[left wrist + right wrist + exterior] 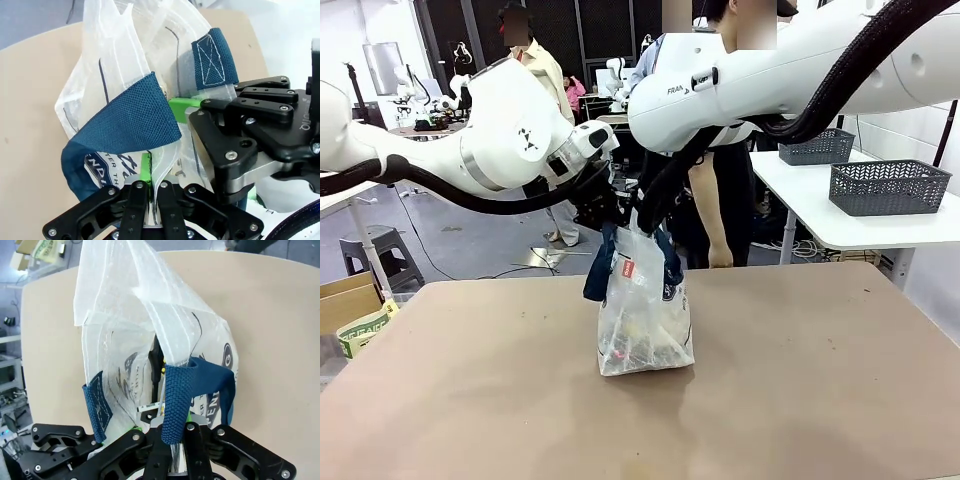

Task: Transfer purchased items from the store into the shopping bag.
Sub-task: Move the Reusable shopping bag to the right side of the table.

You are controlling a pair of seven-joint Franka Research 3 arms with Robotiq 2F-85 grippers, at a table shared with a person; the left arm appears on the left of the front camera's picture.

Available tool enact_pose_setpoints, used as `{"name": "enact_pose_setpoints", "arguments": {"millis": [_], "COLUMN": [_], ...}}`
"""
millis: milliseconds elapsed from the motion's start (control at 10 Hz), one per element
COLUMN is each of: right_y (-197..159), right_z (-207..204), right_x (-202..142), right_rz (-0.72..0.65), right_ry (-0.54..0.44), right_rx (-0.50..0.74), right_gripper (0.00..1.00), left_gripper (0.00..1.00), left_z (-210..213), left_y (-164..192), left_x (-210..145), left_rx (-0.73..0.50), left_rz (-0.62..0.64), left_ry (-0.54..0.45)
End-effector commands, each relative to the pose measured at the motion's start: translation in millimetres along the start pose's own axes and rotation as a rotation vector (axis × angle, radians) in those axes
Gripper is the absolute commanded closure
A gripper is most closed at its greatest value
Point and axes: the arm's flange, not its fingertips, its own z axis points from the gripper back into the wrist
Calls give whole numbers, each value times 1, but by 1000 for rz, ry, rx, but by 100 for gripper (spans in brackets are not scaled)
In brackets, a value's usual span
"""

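Behind both hands, person being seen standing; grey baskets being carried on side counter, well beyond right hand. Just below hands, shopping bag being held upright on counter. One rim being pinched by left hand, fingers clamped together on plastic; opposite rim being pinched likewise by right hand. purchased items being seen through plastic at bag bottom, well below both hands.

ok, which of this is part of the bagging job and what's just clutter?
Job: shopping bag, items inside it, left gripper and right gripper, both shut on its top.
Lying about: grey lattice baskets on the side table, cardboard box, stool.
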Motion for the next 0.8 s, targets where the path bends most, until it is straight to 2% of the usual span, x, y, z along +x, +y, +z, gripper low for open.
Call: {"name": "enact_pose_setpoints", "arguments": {"millis": [0, 400, 700], "right_y": [4, 3, 2], "right_z": [-4, -7, -6], "right_x": [2, 2, 3], "right_rz": [-30, -35, -44], "right_ry": [-26, -20, -25], "right_rx": [21, 37, 40], "right_gripper": [100, 100, 100], "left_gripper": [100, 100, 41], "left_z": [-2, -3, -1], "left_y": [0, -5, -2], "left_x": [6, 10, 3], "left_rx": [-43, -70, -91], "left_rz": [2, -29, -39], "left_ry": [-32, -56, -62]}}
